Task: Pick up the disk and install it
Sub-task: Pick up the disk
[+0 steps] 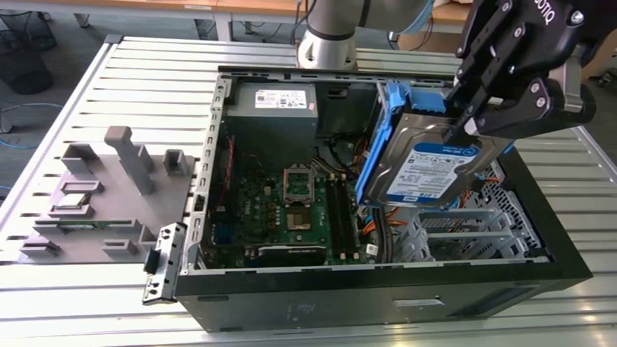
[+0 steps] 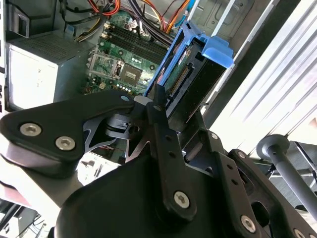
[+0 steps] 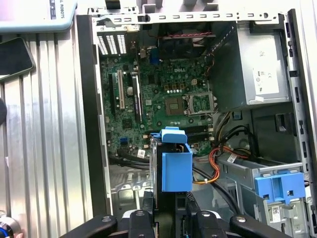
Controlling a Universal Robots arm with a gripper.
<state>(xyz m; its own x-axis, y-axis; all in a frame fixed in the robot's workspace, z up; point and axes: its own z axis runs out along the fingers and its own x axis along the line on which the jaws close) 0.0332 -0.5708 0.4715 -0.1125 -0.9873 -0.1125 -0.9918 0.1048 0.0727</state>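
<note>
Gripping disk [image 1: 434, 168] on edge, long axis near-vertical

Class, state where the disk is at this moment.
The disk is clamped in the end effector at the exterior view's right, held over the open computer case, beside the motherboard.

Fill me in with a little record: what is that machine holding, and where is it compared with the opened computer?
Held thing: the disk, a silver drive in a blue bracket
Tool: the tool is shut on the disk's upper edge
Disk pose: on edge, tilted, in the air
Place: above the open computer case, toward the exterior view's right
Inside the case: motherboard, grey power supply box
Installed: not yet
</note>
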